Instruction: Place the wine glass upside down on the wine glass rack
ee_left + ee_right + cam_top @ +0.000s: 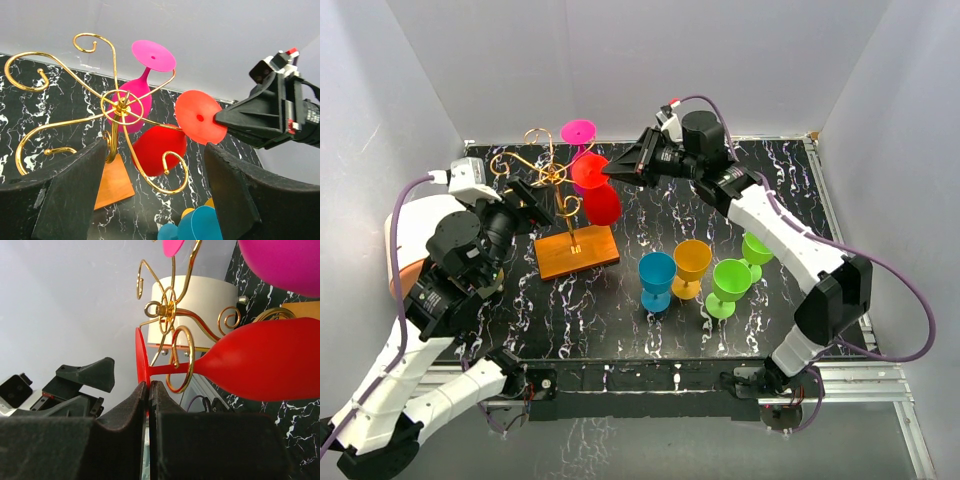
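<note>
The red wine glass (602, 204) hangs tilted, bowl down, with its stem (170, 369) running through a curled loop of the gold wine glass rack (545, 175). My right gripper (149, 387) is shut on the edge of the glass's flat foot (200, 123), reaching in from the right (612, 170). The rack's orange base (578, 252) rests on the black marbled table. Left of the rack, my left gripper (155, 200) stands open and empty, its fingers (75, 190) to either side of a lower loop without touching it.
A pink glass (142, 95) hangs upside down on the rack's far side. Blue (656, 280), orange (691, 267) and two green (730, 285) glasses stand upright right of the base. White walls enclose the table.
</note>
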Controlling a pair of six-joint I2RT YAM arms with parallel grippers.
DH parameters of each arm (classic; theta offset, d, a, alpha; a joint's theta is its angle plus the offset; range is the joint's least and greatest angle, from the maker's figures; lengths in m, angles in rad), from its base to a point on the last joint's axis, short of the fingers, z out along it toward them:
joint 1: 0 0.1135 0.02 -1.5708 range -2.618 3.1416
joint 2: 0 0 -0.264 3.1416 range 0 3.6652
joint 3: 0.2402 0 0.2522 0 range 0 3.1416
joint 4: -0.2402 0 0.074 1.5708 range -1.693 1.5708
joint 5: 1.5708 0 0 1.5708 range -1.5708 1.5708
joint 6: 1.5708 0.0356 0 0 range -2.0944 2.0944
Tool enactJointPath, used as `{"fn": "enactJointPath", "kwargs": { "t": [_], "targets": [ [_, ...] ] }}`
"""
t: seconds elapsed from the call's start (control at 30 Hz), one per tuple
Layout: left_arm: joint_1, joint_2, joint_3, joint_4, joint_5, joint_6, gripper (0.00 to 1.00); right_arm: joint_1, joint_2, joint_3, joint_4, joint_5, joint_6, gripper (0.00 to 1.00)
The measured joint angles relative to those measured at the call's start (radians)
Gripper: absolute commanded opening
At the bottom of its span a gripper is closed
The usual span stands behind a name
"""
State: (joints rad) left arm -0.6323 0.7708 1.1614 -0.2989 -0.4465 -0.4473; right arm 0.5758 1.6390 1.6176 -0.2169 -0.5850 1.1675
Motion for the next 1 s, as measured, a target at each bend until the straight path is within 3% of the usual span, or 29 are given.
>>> {"fn": "enactJointPath", "kwargs": {
  "t": [0.37, 0.8, 1.0],
  "targets": [
    [0.0, -0.02, 0.048, -0.023, -0.032, 0.04, 0.8, -0.034, -0.105, -0.064, 0.003, 0.059, 0.0, 0.0],
    [0.0, -0.034, 0.058, -0.024, -0.047, 0.054, 0.81, -0.049, -0.04, -0.045, 0.001, 0.067, -0.019, 0.0],
    [0.0, -0.036, 0.058, -0.035, -0.052, 0.054, 0.81, -0.053, 0.008, 0.0, -0.004, 0.058, -0.028, 0.16]
  ]
}}
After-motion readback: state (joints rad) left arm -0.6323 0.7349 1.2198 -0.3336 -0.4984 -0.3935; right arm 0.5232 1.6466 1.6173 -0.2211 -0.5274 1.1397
